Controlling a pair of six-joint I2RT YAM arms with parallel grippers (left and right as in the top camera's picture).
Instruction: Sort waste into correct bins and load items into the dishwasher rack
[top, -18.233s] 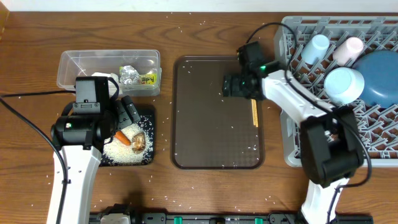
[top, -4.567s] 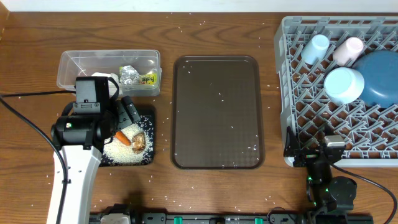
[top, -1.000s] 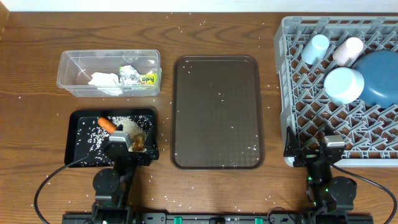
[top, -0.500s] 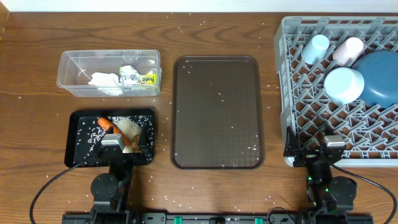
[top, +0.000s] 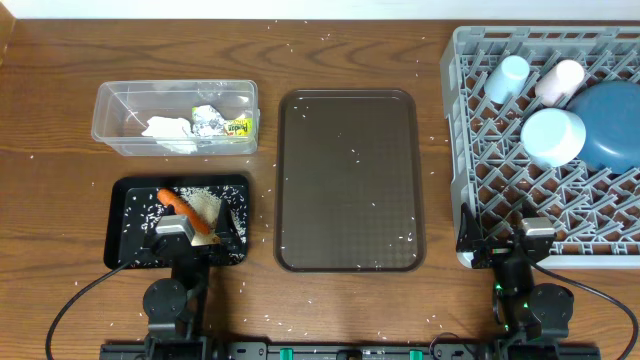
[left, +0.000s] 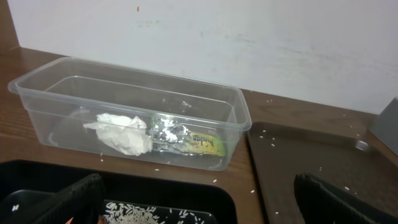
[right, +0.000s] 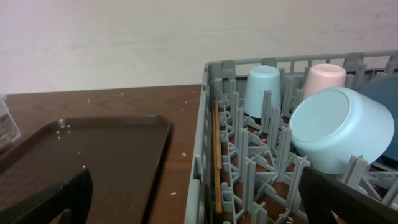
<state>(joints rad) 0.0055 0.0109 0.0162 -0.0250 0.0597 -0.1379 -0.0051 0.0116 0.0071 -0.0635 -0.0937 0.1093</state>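
Evidently we are at the closing step. At far left the clear tub (top: 120, 100) holds the crumpled napkin (top: 165, 128), the foil ball (top: 207, 118) and the green-yellow packet (top: 236, 127). Just in front of it, the black tray (top: 112, 220) holds the carrot (top: 175, 200) and the rice (top: 205, 205). Our left gripper (left: 198, 193) rests low over that tray's near edge, fingers spread wide and empty. The brown serving tray (top: 350, 180) in the middle carries stray grains. At right the rack (top: 455, 120) has the light-blue cup (top: 508, 76), the pale cup (top: 563, 78), the bowl (top: 552, 135) and the plate (top: 610, 125), with the chopsticks (right: 216, 155) along its left wall. Our right gripper (right: 196, 183) sits by the rack's front, also spread, holding nothing. We judge the next move needs no grasp, unless loose grains get swept up.
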